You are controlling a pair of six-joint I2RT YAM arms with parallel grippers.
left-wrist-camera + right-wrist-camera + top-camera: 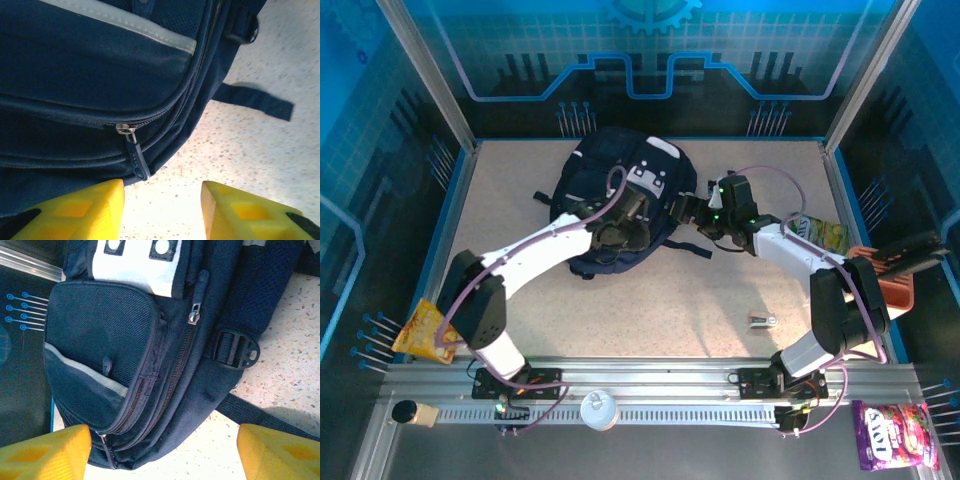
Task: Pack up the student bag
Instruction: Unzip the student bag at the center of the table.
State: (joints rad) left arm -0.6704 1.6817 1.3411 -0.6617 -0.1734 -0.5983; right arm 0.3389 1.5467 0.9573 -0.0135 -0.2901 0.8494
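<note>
Speckled table, student bag, small metal item

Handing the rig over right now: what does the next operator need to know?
Left gripper: open, empty, facing the zip pull of the bag.
Right gripper: open, empty, at the bag's side.
Bag lies mid-table; the zips in view look shut.
Outside it: yellow packet, green packet, purple packet.
Done: nothing visibly packed. Left: unzip, load the packets.
</note>
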